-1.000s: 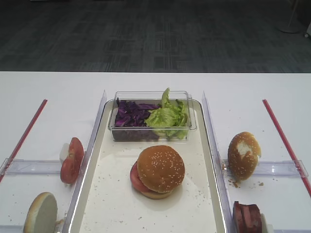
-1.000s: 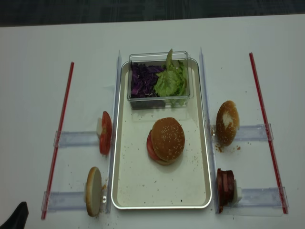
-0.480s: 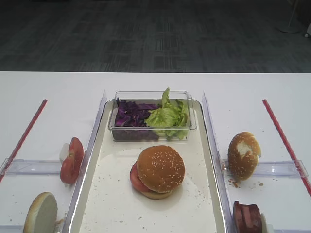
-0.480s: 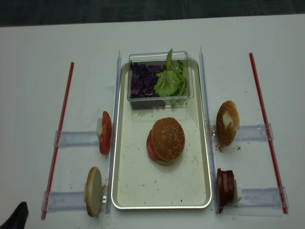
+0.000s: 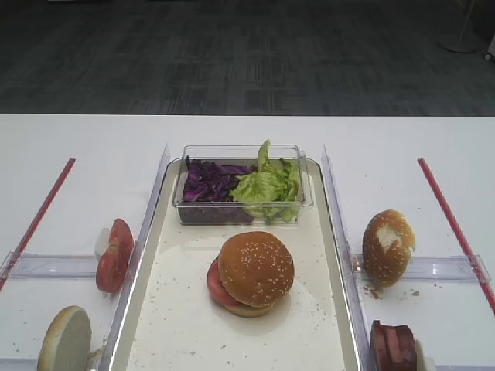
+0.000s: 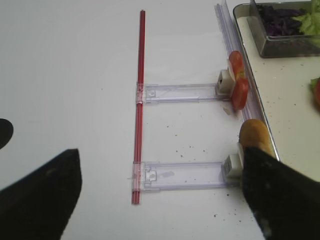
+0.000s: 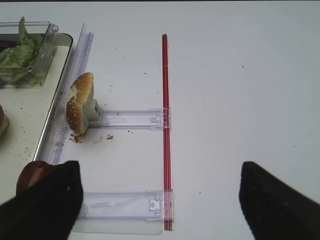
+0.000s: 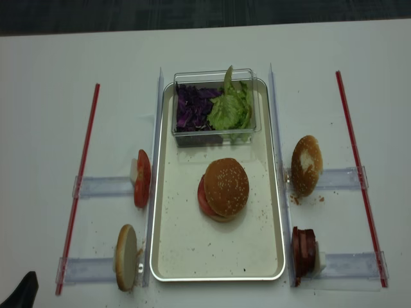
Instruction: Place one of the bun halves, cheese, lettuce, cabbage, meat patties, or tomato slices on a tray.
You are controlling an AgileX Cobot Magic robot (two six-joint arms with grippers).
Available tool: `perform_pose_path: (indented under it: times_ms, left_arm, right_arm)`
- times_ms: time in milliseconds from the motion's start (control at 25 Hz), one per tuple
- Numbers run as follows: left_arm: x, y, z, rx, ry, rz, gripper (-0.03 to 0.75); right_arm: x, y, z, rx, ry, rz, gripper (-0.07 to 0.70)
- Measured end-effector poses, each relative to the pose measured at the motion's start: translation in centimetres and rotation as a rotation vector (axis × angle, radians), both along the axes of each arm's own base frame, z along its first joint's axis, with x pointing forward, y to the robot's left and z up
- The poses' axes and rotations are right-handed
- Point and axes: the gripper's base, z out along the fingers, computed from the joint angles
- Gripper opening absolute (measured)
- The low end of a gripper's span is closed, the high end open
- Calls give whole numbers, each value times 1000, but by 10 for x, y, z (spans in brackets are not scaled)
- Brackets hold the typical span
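White tabletop point(image 8: 38, 96) fills the near ground, with dark floor beyond its far edge. Nearest us both grippers hang back off the food: the right gripper point(image 7: 157, 200) stands spread wide and empty over bare table, and the left gripper point(image 6: 160, 192) is likewise parted with nothing between its fingers.

Just ahead, outside the tray point(image 8: 266, 192), clear plastic racks point(image 8: 103, 187) hold the spare pieces on edge: a pale flat-faced bun half point(image 8: 125, 265) and tomato slices point(image 8: 141, 178) on our left, meat patties point(image 8: 304, 250) and a bun with a torn white patch point(image 8: 306, 164) on our right.

On the tray floor, about midway, sits the sesame bun top point(image 8: 226, 187), resting on a tomato slice point(image 8: 202, 196) and a bun base whose edge just shows beneath it. We judge it light, soft and easily dented, so a wide gentle pinch across the dome's sides would suit; the stack under it could shift or slide on the wet tomato.

Farthest, at the tray's far end, a small clear tub point(image 8: 215, 74) holds purple cabbage point(image 8: 190, 109) on the left and ruffled lettuce point(image 8: 230, 109) on the right, both loose, limp and likely to shed bits when lifted.
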Motion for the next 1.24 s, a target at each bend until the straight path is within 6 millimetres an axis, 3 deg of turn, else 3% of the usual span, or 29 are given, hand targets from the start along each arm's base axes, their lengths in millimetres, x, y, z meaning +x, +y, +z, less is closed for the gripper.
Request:
perform_pose_path:
  times_ms: [1240]
  left_arm:
    - [0,0,0,0,0,0,598]
  right_arm:
    - [0,0,0,-2,0,1,647]
